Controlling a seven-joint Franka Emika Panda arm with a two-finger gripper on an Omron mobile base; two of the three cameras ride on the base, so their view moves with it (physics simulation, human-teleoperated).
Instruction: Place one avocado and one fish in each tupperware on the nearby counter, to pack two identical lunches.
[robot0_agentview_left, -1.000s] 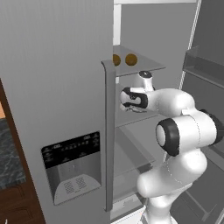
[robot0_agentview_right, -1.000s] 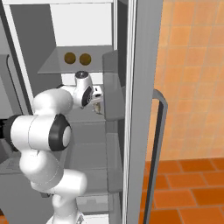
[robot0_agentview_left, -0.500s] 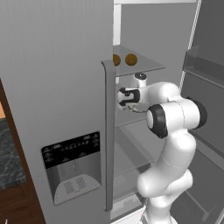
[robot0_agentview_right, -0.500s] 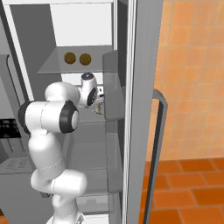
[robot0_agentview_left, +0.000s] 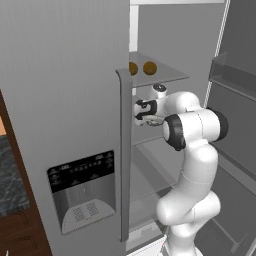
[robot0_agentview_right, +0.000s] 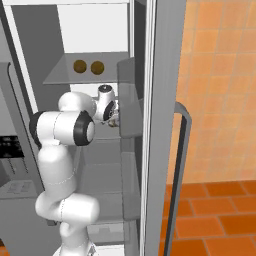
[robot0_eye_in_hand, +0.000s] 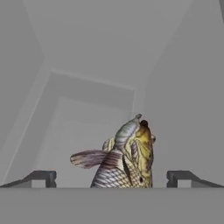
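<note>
- From the hand, a scaly yellow-grey fish (robot0_eye_in_hand: 124, 159) lies between the wide-spread jaws; the base cameras barely show it.
- Two avocados (robot0_agentview_left: 141, 68) sit on the fridge shelf (robot0_agentview_right: 75, 75) above the gripper (robot0_agentview_left: 142, 111).
- Since a second ago, the elbow has swung up.
- The fish's tail is cut off.

A fish (robot0_eye_in_hand: 124, 159) is lying on a grey shelf (robot0_eye_in_hand: 83, 127) inside a plain grey compartment. It is showing silver-grey scales along its lower body, yellow-gold colouring along its right side, and a pale striped fin fanning out to its left. The gripper (robot0_eye_in_hand: 111, 177) is sitting with its two dark fingertips (robot0_eye_in_hand: 43, 176) spread wide, one on each side of the fish and apart from it. Behind the fish, the shelf is running back to the rear wall (robot0_eye_in_hand: 109, 39).
</note>
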